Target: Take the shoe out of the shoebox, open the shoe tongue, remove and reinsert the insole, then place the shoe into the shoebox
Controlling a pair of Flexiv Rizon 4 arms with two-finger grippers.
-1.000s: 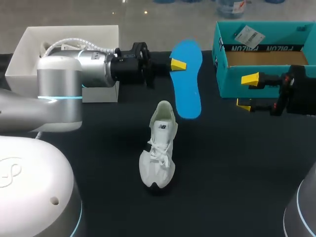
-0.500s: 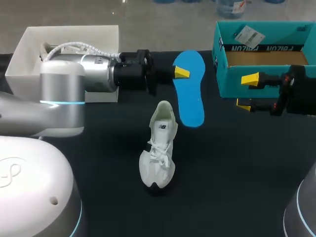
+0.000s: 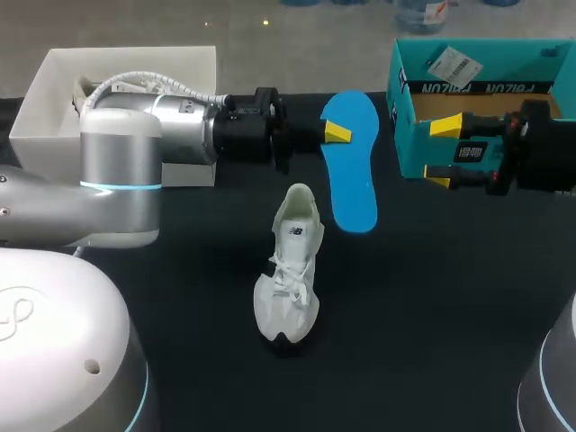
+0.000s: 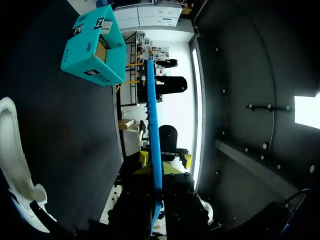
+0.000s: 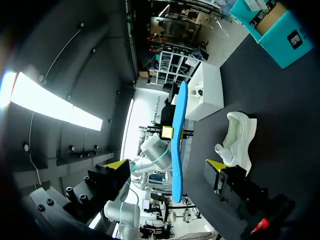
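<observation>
My left gripper [image 3: 337,133] is shut on the toe end of the blue insole [image 3: 351,162] and holds it in the air above the black table, beyond the shoe. In the left wrist view the blue insole [image 4: 152,140] runs edge-on out from between my left gripper's [image 4: 156,167] yellow tips. The white shoe [image 3: 292,270] stands on the table, toe toward the front edge. My right gripper [image 3: 442,153] stands open in front of the teal shoebox [image 3: 486,99], to the right of the insole and apart from it. Its wrist view shows the insole [image 5: 177,145] ahead of its open fingers [image 5: 216,164] and the shoe [image 5: 237,137] beside it.
A white open box [image 3: 126,76] stands at the back left, behind my left arm. The teal shoebox [image 4: 95,50] stands upright at the back right. Black table [image 3: 432,315] stretches in front of and to the right of the shoe.
My left gripper has carried the insole a little to the right. My right gripper has shifted slightly back and left, toward the insole, still open.
</observation>
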